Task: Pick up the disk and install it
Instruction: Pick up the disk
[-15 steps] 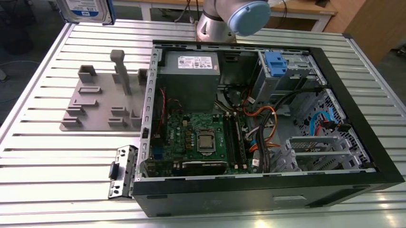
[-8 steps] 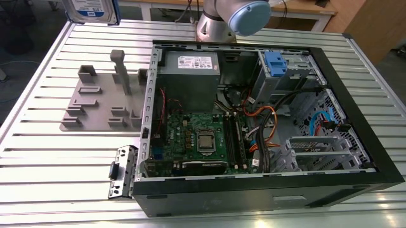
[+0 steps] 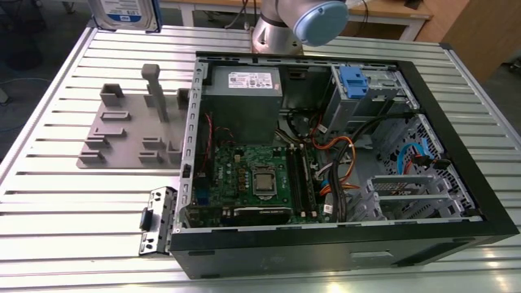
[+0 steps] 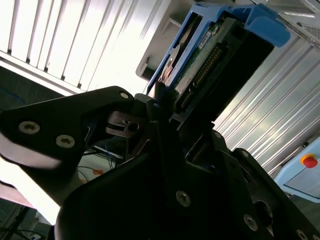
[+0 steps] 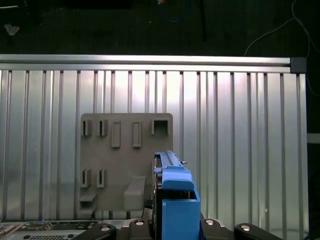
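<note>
Pickup is done: the gripper (image 4: 167, 112) clamps the disk (image 3: 126, 13), apparently by its edges, aloft at eleven o'clock in the exterior view. It is not yet installed in the cage (image 3: 362, 91) at one o'clock.

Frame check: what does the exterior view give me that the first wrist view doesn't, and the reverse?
Exterior view: the inside of the open computer case, with motherboard, grey power supply and drive cage with its blue tab, plus the white-and-blue label face of the disk. First wrist view: the disk edge-on, blue side rail toward the camera, and dark floor with cables beyond the far edge of the table. Shared: the disk, the grey fixture plate and the slatted metal table.
</note>
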Motion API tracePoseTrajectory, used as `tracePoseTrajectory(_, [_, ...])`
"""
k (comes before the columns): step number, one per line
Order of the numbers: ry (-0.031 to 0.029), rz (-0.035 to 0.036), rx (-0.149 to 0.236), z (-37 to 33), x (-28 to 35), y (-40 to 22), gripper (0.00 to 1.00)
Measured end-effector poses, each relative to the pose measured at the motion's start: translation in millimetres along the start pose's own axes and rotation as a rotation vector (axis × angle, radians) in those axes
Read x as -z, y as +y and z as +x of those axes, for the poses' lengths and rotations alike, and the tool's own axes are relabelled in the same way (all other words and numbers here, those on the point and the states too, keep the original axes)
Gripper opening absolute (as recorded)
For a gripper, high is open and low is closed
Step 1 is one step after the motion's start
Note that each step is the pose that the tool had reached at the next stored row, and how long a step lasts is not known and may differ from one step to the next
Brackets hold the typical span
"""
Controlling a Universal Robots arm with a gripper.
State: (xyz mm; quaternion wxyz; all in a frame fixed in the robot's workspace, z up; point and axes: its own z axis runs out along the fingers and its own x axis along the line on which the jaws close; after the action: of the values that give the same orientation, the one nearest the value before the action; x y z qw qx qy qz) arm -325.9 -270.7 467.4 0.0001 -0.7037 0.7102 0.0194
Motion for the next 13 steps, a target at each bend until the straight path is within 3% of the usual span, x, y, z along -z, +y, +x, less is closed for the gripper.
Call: tracePoseTrajectory(13, [0.0,-0.0001,0.0,-0.2,0.6,-23.2,0.36])
